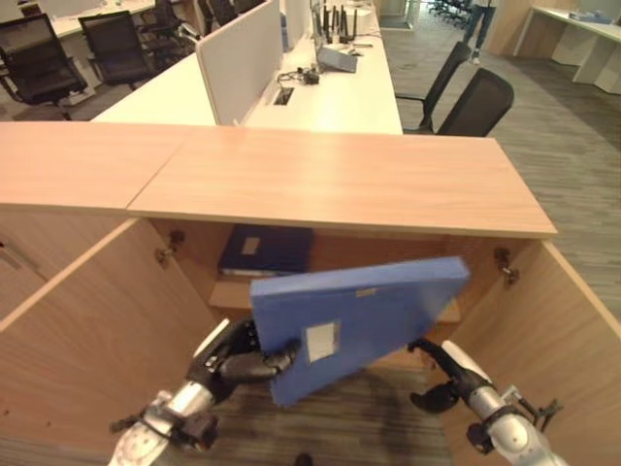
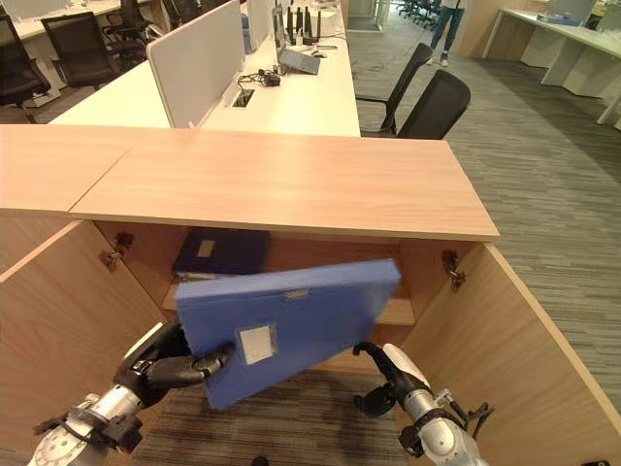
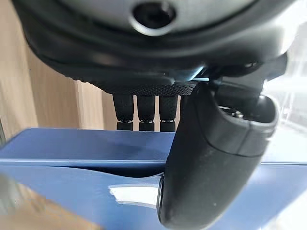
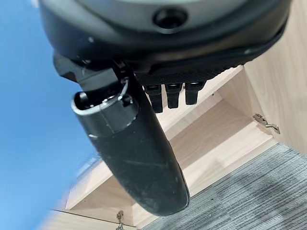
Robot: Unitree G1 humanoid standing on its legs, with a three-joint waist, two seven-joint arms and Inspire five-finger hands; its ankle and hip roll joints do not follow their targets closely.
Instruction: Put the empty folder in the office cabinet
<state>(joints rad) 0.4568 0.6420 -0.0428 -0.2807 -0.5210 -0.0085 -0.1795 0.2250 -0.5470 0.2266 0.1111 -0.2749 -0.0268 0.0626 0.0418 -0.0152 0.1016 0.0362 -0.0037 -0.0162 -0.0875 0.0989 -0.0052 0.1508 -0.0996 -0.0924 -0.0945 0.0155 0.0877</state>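
A blue folder [image 1: 359,320] with a white label hangs tilted in front of the open wooden cabinet [image 1: 340,180], its right end higher. My left hand [image 1: 233,361] is shut on its lower left corner, thumb across the front and fingers behind; the left wrist view shows the thumb [image 3: 216,158] pressed on the blue cover [image 3: 72,158]. My right hand [image 1: 448,374] is open beside the folder's lower right edge, fingers straight; in the right wrist view the folder [image 4: 33,120] lies next to the thumb [image 4: 139,163].
A dark blue folder [image 1: 267,249] lies flat on the cabinet's shelf [image 1: 228,291]. Both cabinet doors [image 1: 87,340] [image 1: 553,340] stand wide open. Behind the cabinet are desks, black office chairs [image 1: 475,102] and a person [image 1: 478,24] far back.
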